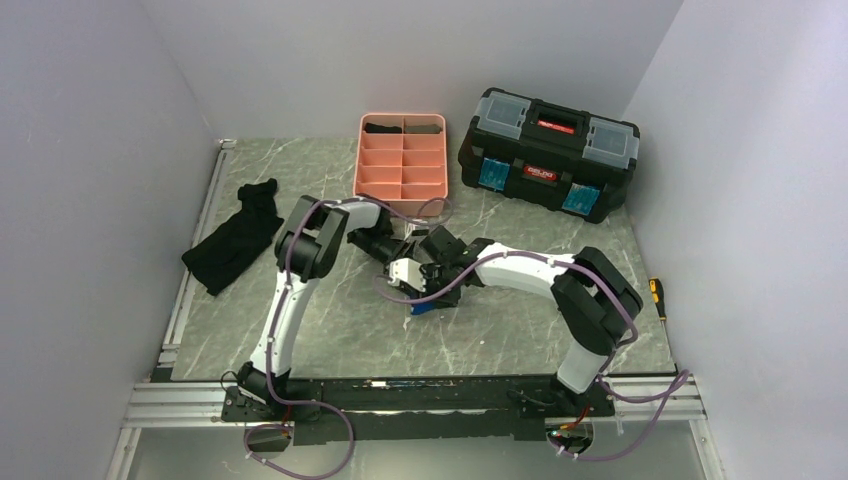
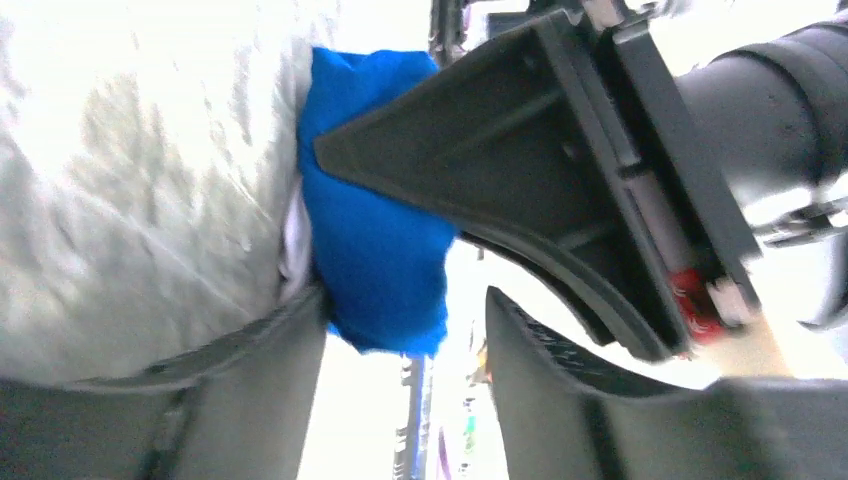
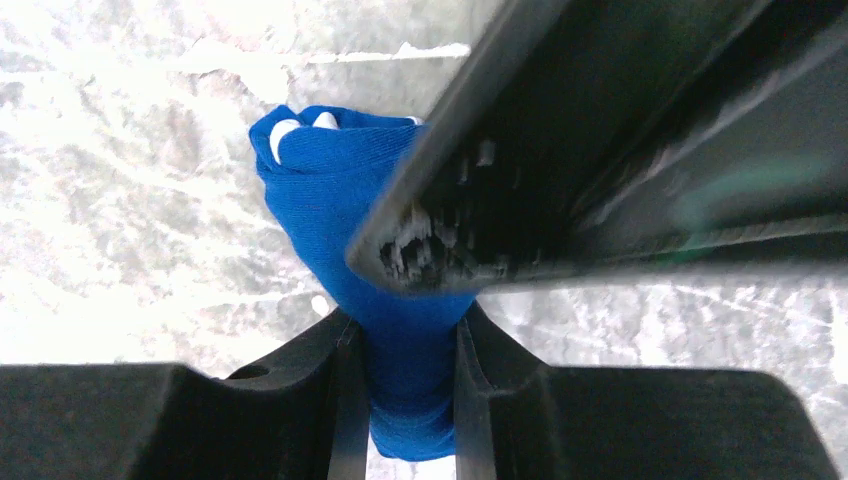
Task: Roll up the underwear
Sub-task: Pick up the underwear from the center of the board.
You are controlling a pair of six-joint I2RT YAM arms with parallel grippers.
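The tabletop (image 1: 330, 330) carries little that concerns me. The toolbox (image 1: 548, 150) sits at the far right corner. The tray (image 1: 357, 165) stands against the far edge near its middle, with dark rolls (image 1: 403, 127) in its two farthest compartments. A black cloth (image 1: 235, 240) lies by the left edge. Both arms meet over the middle of the tabletop, and there is the underwear (image 3: 330, 190), bunched into a tight blue bundle with white showing at one end.

The right gripper (image 3: 405, 320) is clamped on one end of that bundle, with fabric squeezed between both fingers. The left gripper (image 2: 405, 300) has its jaws apart. One finger touches the fabric and the other stands clear, so it grips nothing.

I judge the roll nearly formed, with tightening as the step in hand. I'd use the right pinch as the anchor and bring the left jaws around the free end rather than beside it. Then I'd close on all layers and turn slowly, so the soft cloth doesn't spring open. The arms are crowded, so I'd move one at a time.

The toolbox has a red label (image 1: 541, 172) with white letters on its front, too small for me to read.
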